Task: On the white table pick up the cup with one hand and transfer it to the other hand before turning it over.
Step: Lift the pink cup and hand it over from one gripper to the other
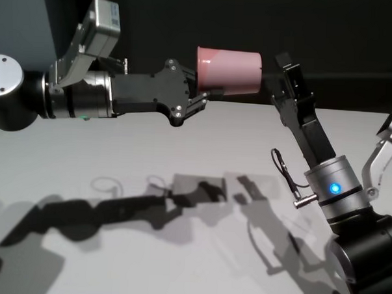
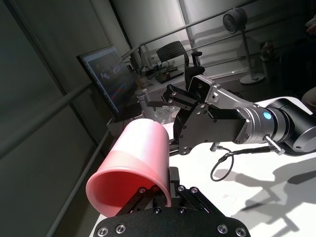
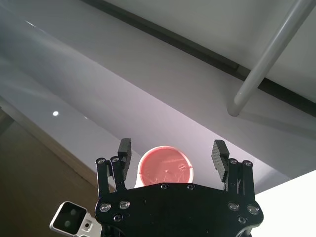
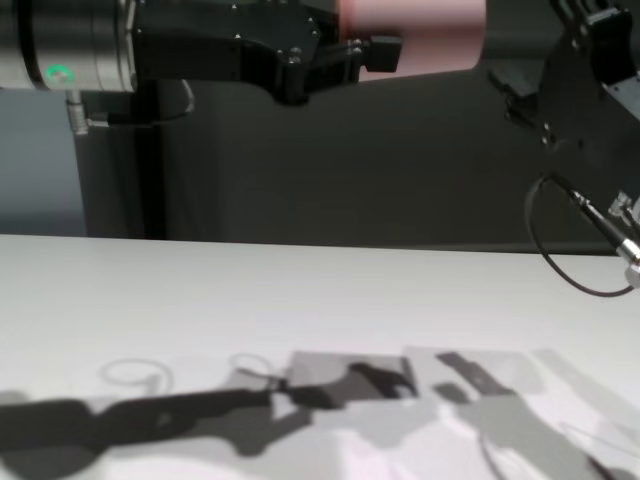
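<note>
Pinching the cup (image 1: 228,71) sideways above the white table (image 1: 183,146) — left end effector (image 1: 201,98), right end effector (image 1: 287,73) spread wide, beside its base

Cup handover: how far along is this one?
Pickup is done: the left end effector holds the cup sideways, clear above the white table. In hand: the right end effector is open just short of the cup's base, not yet gripping. Left: the transfer and turning it over.
</note>
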Controlling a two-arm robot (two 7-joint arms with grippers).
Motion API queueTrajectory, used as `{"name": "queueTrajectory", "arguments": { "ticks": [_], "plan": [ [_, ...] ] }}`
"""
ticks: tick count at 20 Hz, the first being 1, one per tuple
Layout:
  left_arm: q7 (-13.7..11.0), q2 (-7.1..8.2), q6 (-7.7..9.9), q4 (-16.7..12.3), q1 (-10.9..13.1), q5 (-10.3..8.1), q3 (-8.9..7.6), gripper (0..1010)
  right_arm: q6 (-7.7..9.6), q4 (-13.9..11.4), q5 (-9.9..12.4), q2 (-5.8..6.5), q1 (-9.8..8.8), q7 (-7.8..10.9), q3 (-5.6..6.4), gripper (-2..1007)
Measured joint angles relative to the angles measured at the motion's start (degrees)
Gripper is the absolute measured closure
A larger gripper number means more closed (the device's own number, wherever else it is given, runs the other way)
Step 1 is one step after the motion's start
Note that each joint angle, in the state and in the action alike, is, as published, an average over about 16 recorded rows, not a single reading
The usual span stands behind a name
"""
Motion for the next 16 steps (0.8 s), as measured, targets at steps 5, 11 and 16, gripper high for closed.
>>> {"name": "queueTrajectory", "arguments": {
  "ticks": [5,11,16],
  "plan": [
    [0.00,0.00,0.00,0.00,0.00,0.00,0.00,960,-0.29,-0.48,0.56,0.28,0.26,0.07,-0.91,3],
    [0.00,0.00,0.00,0.00,0.00,0.00,0.00,960,-0.71,-0.49,1.02,0.60,0.72,0.07,-2.02,3],
    [0.00,0.00,0.00,0.00,0.00,0.00,0.00,960,-1.15,-0.16,1.31,0.85,1.13,0.04,-2.90,3]
  ]
}}
